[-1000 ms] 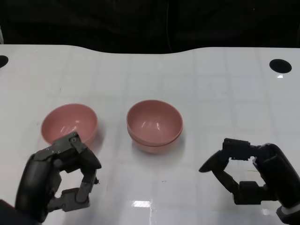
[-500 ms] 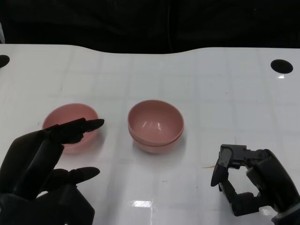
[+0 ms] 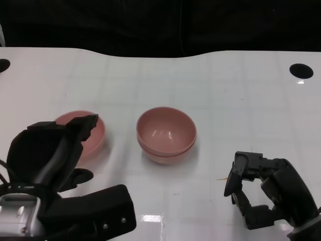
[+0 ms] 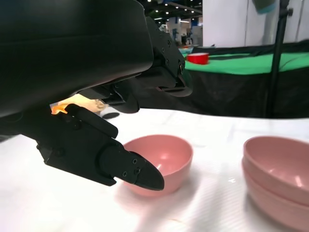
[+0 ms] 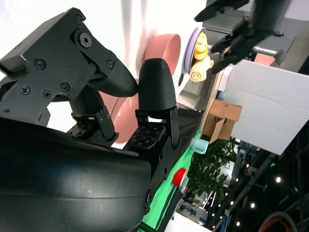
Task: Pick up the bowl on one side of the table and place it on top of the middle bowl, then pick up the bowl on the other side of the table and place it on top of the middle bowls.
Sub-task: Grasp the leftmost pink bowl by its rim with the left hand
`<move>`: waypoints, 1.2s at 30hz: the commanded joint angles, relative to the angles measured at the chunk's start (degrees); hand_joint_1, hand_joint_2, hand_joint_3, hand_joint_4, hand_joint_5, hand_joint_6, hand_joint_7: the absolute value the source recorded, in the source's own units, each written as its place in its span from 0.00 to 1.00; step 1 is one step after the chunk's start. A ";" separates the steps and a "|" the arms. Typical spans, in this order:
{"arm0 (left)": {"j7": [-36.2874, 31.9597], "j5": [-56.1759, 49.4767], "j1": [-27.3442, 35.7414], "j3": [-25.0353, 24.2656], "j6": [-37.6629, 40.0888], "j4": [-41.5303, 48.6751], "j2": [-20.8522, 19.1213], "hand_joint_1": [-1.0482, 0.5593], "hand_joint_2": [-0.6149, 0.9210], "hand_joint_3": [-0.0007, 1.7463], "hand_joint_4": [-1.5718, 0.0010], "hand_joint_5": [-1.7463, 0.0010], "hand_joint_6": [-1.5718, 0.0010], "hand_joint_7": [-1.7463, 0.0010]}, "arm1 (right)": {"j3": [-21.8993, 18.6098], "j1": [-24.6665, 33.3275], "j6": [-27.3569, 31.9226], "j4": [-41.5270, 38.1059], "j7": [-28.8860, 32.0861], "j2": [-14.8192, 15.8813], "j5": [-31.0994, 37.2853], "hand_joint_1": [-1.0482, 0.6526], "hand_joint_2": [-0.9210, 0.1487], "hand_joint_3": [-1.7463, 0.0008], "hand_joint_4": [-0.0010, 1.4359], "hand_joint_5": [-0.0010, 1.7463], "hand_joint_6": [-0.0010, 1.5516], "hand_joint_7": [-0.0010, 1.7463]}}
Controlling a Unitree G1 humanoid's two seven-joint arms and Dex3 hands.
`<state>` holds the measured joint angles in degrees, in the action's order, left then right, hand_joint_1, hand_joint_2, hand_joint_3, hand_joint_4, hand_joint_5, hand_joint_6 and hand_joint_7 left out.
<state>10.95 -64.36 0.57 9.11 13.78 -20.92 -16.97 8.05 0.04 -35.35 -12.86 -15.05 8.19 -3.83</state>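
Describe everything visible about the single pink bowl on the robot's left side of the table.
The single pink bowl is round, plain and smooth, plastic by its look, with a glossy inside. It stands upright and empty on the white table, apart from the stacked middle bowls. In the head view the left robot hand covers its near part; the left wrist view shows the fingers apart at the bowl without gripping it. Actual contact cannot be told.

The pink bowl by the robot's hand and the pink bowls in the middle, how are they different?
The left bowl is a single bowl, while the middle bowls are two nested in a stack, so they stand taller. The left bowl has the left hand open over its near side, partly hiding it in the head view; nothing is near the middle bowls. Both are the same pink, round, upright and look empty, on the white table.
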 commanded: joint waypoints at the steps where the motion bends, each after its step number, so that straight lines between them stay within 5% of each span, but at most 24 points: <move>1: 0.18 -2.39 -1.19 0.94 2.05 1.26 -0.19 0.31 0.95 0.00 0.70 0.94 0.77 1.00 | -1.12 0.42 0.55 0.75 -0.13 -0.01 -0.18 0.56 0.57 0.13 0.61 1.00 0.53 0.82; 11: 3.91 -5.88 -5.87 3.90 7.47 8.69 -0.33 0.28 0.97 0.01 0.71 0.97 0.80 1.00 | -1.84 0.32 0.45 0.47 -0.99 -0.85 -0.17 0.58 0.58 0.12 0.61 1.00 0.53 0.81; 23: -0.75 -3.79 -12.32 7.25 8.24 21.67 -0.61 0.29 0.98 0.00 0.66 0.97 0.76 0.99 | -2.00 0.56 0.90 1.31 -0.67 -1.50 1.12 0.58 0.59 0.11 0.61 1.00 0.54 0.81; 27: -7.66 -1.08 -18.78 9.64 4.98 38.81 -0.04 0.32 1.00 0.01 0.61 0.96 0.71 0.98 | -1.91 0.73 0.20 1.12 -0.40 -1.60 2.01 0.58 0.60 0.10 0.61 1.00 0.54 0.80; 36: -15.67 4.65 -22.96 12.75 1.75 50.07 -0.06 0.41 1.00 0.01 0.50 0.94 0.61 0.97 | -2.02 0.82 0.32 1.30 -0.11 -1.99 2.85 0.58 0.61 0.11 0.61 1.00 0.55 0.79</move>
<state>-3.06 -60.59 -21.75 21.62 16.02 27.43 -16.51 6.43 0.49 -34.99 -12.00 -15.58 6.05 -1.19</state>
